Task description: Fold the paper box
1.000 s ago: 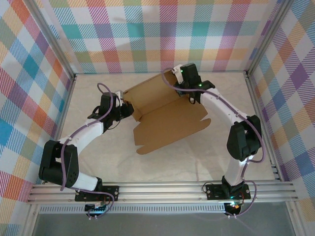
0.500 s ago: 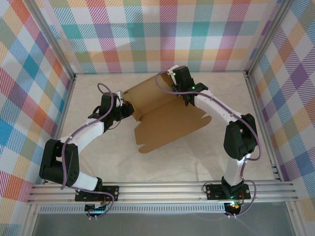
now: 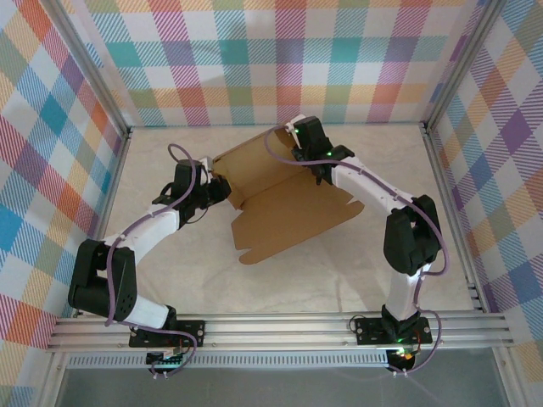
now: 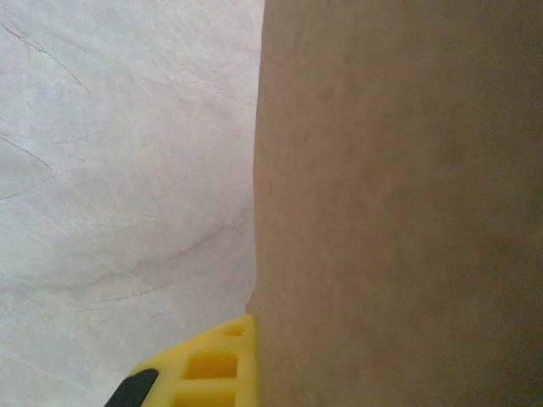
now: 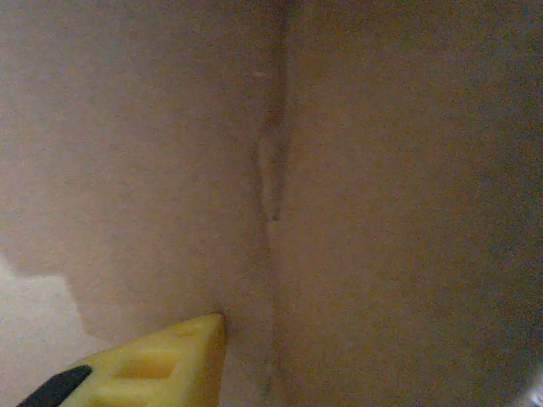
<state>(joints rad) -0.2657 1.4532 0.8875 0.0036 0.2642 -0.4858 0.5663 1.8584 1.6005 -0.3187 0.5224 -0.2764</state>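
Top view: the paper box [image 3: 288, 212] sits mid-frame, a bit above centre, on the pale table [image 3: 170, 280]. It is a half-formed brown sheet, the big panel flat toward the lower middle of the frame and a back panel tipped up along the upper-left side. Its long axis runs from left of centre up toward right of centre, and the fold line between the flat and raised panels follows that same slant. My left gripper [image 3: 219, 191] is at the left end of that line, right on the box's left edge. In the left wrist view one yellow finger [image 4: 204, 369] butts against cardboard covering the right half of the frame, with bare table on the left. I read that hand as pinched closed on the box's edge flap. My right gripper [image 3: 312, 157] is at the opposite, upper-right end of the raised panel, above the cardboard. Its wrist view has one yellow finger [image 5: 153, 365] at lower left, hard against brown board with a crease running top to bottom. That hand is parted, but I cannot tell whether it holds anything. So the box lies between the two hands, one at each end of the slanted fold line. The right arm is nearer the raised panel's free corner, so I judge it should do the next fold while the left anchors. Risk: the sheet pivots about the left pinch.
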